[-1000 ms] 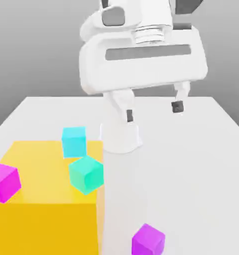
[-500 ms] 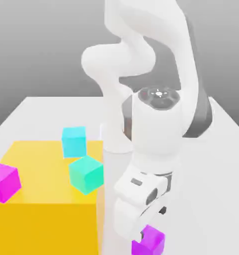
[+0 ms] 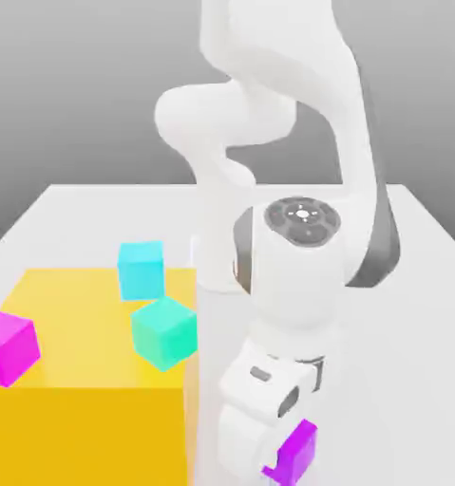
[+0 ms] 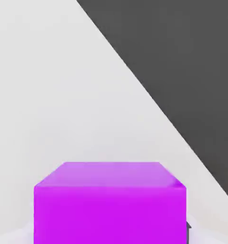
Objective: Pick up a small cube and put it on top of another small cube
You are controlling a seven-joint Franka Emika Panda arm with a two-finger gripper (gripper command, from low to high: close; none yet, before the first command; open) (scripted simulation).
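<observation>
Gripper (image 3: 280, 460) sits low on the white table (image 3: 411, 313), jaws closed narrow on the small purple cube (image 3: 297, 451), just beside the yellow block (image 3: 88, 418). Advice: lift straight up, confirm grip holds, before heading to 1 teal cube (image 3: 164, 332).

I'm looking at my Panda arm (image 3: 269, 104): glossy white rounded shells, a dark grey band showing at one joint, and a round grey cap with small screw marks sitting above the fingers on the white wrist housing.
</observation>
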